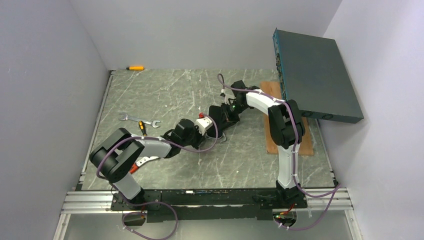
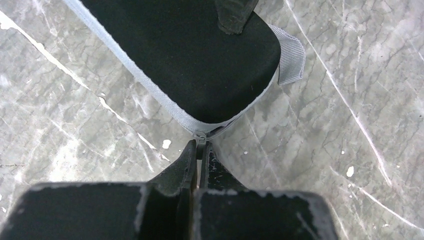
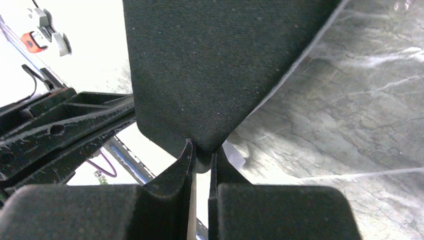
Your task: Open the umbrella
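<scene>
The umbrella (image 1: 218, 116) is a short black oblong bundle with a grey zip along its edge, held between the two arms at mid-table. In the left wrist view its black end (image 2: 200, 50) fills the top, with a grey loop (image 2: 291, 60) at its right. My left gripper (image 2: 200, 150) is shut on the small grey zip pull (image 2: 200, 136) at the bundle's tip; it also shows in the top view (image 1: 202, 125). My right gripper (image 3: 201, 152) is shut on the bundle's side, and shows in the top view (image 1: 231, 112). No canopy, shaft or handle shows.
A large dark teal flat box (image 1: 317, 75) leans at the back right over a wooden board (image 1: 290, 135). A wrench (image 1: 140, 120) and a small screwdriver (image 1: 142, 127) lie left of the arms. A yellow screwdriver (image 1: 135, 67) lies at the back edge. Walls close in on three sides.
</scene>
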